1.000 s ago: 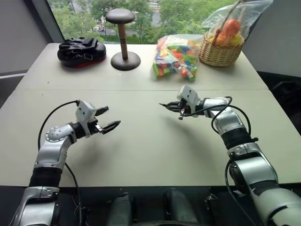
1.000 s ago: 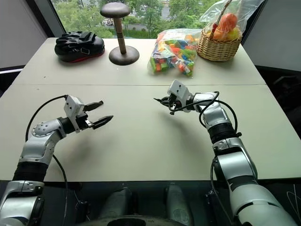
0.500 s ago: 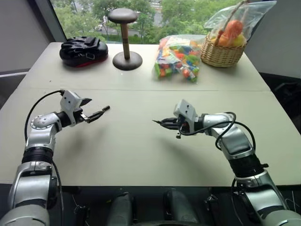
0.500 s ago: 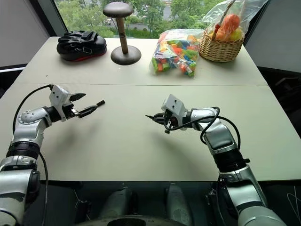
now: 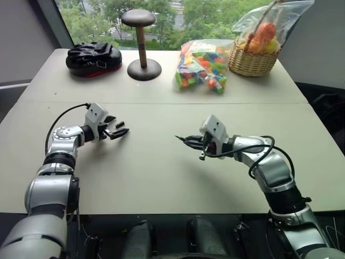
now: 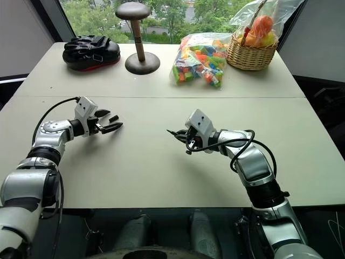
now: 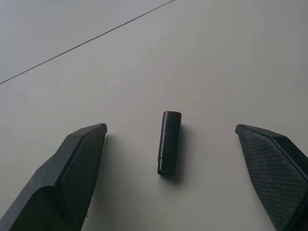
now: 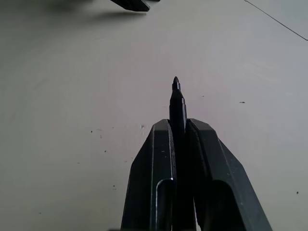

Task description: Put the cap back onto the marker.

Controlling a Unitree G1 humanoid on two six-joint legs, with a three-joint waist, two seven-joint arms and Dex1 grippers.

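The cap (image 7: 169, 142), a short black cylinder, lies flat on the pale table (image 5: 161, 172). My left gripper (image 5: 119, 131) is low over the table at the left, open. One of its fingers (image 7: 82, 161) stands on each side of the cap without touching it. The marker (image 8: 177, 103) is a thin black stick whose pointed tip juts out ahead of my right gripper (image 5: 191, 141). That gripper is shut on the marker, near the middle of the table and a little above it. The marker's tip (image 5: 178, 138) points toward the left gripper.
Along the far edge stand a black padded glove (image 5: 92, 58), a brown wooden stand (image 5: 143, 54), a clear bag of coloured bricks (image 5: 202, 66) and a wicker basket of fruit (image 5: 253, 54). A seam (image 5: 161, 102) crosses the table behind both grippers.
My left gripper has dropped close to the table, its open fingers now either side of the cap. The right gripper drew back toward me with the marker, then held still.
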